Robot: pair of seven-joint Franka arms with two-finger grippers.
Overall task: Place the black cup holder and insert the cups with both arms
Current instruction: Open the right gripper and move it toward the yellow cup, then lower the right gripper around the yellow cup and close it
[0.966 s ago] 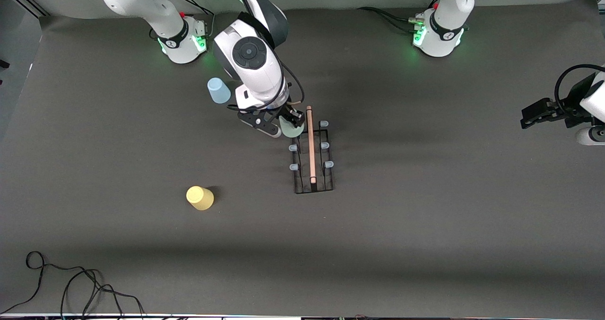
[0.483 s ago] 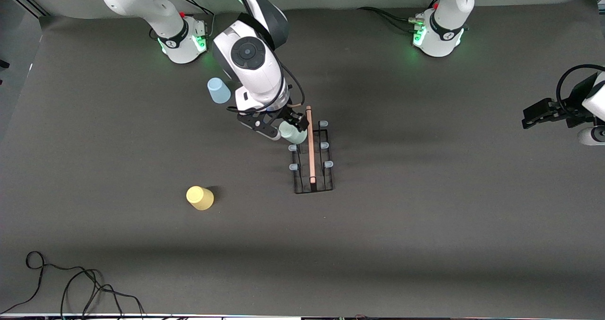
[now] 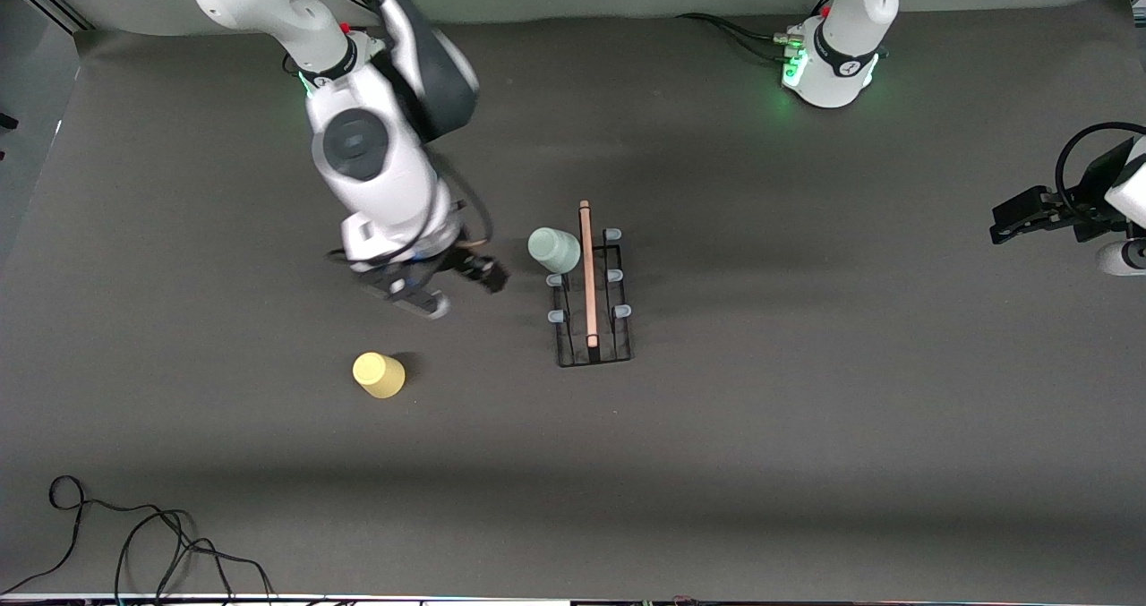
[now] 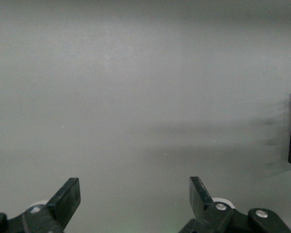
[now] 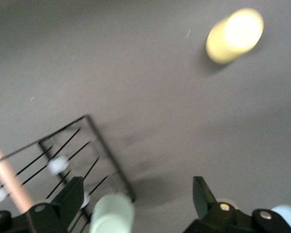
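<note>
The black wire cup holder [image 3: 591, 306] with the long light wooden rod handle [image 3: 587, 270] stands near the middle of the dark grey desk [image 3: 806, 427]. A small pale green plastic cup [image 3: 553, 250] sits upside down on one of its pegs, at the end of the rack closest to the robots' edge of the desk. The small yellow plastic cup [image 3: 379, 375] stands on the desk, toward the right arm's end and nearer to the front camera than the rack. The right gripper [image 3: 448, 285] hangs over the bare desk between the yellow cup and the rack, its fingers wide and holding nothing. The left gripper [image 3: 1007, 219] waits over the left arm's end of the desk, fingers wide too. A black cable [image 3: 134, 543] lies at the corner nearest the camera.
</note>
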